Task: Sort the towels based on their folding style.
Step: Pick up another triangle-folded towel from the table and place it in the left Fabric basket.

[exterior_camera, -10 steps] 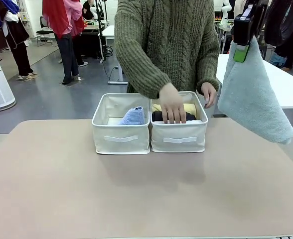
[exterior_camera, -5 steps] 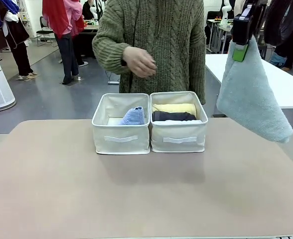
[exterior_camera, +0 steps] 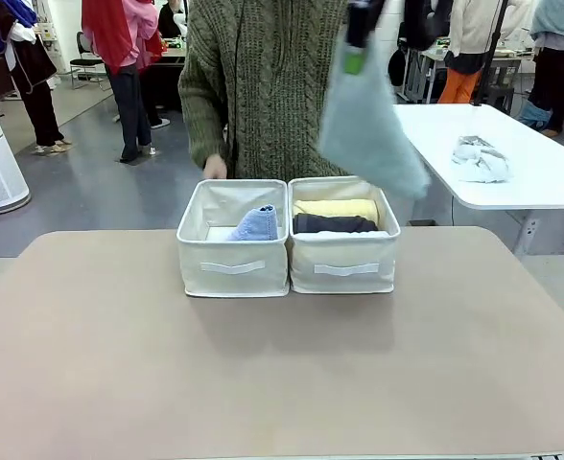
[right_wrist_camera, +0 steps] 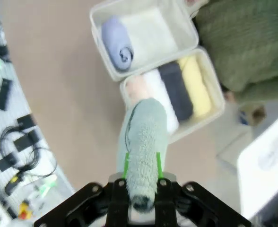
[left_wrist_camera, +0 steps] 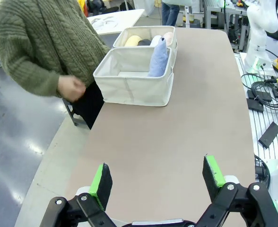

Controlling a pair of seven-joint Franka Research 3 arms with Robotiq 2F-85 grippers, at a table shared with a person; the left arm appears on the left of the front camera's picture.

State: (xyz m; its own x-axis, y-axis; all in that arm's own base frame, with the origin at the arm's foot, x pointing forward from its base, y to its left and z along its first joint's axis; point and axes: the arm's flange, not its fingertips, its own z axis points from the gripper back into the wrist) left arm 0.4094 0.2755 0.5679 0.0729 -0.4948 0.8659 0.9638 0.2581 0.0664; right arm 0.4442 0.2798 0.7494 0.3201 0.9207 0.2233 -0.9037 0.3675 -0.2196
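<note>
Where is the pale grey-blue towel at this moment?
In the front view, the pale grey-blue towel hangs from the right end effector, above the right bin, in front of the person.

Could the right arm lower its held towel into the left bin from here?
Probably yes. The right tool holds the pale grey-blue towel above the bins; the left bin has free space beside the lavender-blue cone, and the person's hand is outside it.
</note>
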